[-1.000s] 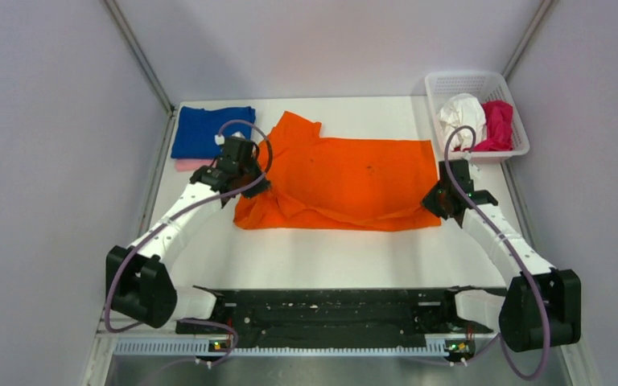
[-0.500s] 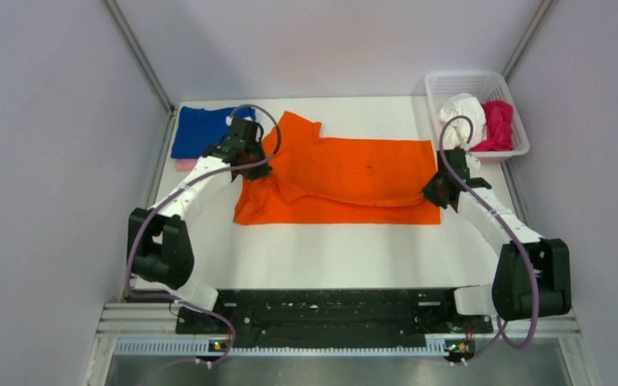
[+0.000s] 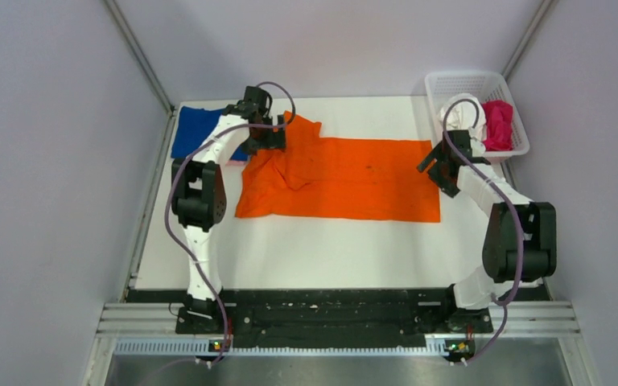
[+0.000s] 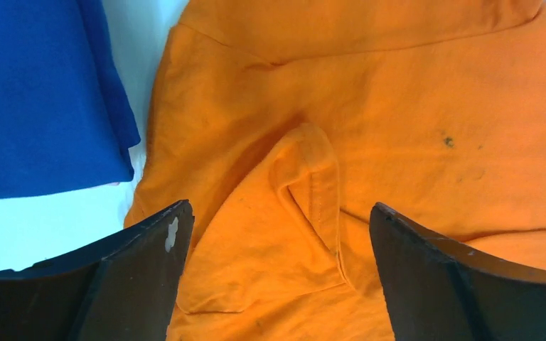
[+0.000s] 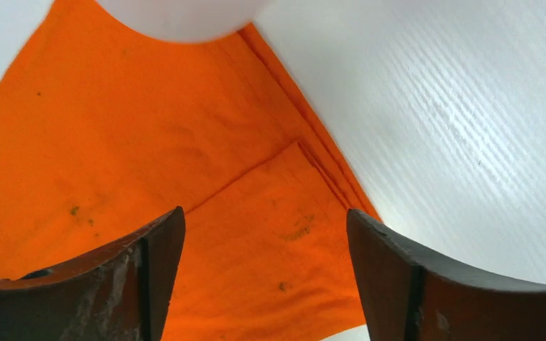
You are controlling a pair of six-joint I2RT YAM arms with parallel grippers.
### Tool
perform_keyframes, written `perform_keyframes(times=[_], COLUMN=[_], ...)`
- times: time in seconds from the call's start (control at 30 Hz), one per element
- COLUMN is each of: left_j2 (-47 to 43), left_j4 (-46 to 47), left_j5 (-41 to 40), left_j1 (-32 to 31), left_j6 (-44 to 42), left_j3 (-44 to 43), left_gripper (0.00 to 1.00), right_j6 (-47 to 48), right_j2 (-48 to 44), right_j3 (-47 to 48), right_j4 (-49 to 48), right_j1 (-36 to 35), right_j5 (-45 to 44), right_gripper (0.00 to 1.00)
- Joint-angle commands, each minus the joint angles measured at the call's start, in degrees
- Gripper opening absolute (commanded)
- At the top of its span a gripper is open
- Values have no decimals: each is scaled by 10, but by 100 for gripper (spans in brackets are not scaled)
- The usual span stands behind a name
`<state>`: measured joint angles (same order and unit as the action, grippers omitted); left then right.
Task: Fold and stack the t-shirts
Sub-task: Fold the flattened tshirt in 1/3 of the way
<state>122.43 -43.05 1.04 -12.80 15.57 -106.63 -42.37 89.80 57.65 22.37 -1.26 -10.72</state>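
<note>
Top view: the orange t-shirt [image 3: 346, 177] lies folded flat. The left gripper [image 3: 267, 138] and right gripper [image 3: 437, 165] are at its two ends. The blue t-shirt [image 3: 193, 129] is just beside its left end, probably starting the stack.

Left wrist: the jaws are spread wide and empty above its sleeve [image 4: 313, 185].

Right wrist: the jaws are apart and empty over its corner, apparently leaving the fold to rest.

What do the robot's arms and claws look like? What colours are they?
The left arm and right arm are white tubes joined by chunky black joints. A thin purple cable loops along each. The left claw and right claw each have two wide, black, curved fingers. One left finger has a small white scuff.
</note>
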Motion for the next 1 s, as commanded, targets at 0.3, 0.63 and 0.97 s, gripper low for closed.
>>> perform_keyframes(times=[0.3, 0.63, 0.97], left_j2=[-263, -246, -351], left_j4=[168, 227, 207], left_j5=[52, 56, 3], left_j1=[1, 1, 1], left_j6=[138, 195, 228], left_j3=[315, 449, 633], left_gripper=[99, 99, 99], right_j6=[72, 75, -4], right_j2=[-111, 2, -134], right_j3=[-89, -112, -286], right_j4=[-103, -170, -73], right_j1=[-67, -118, -120], right_j5=[63, 88, 81], right_gripper=[98, 99, 98])
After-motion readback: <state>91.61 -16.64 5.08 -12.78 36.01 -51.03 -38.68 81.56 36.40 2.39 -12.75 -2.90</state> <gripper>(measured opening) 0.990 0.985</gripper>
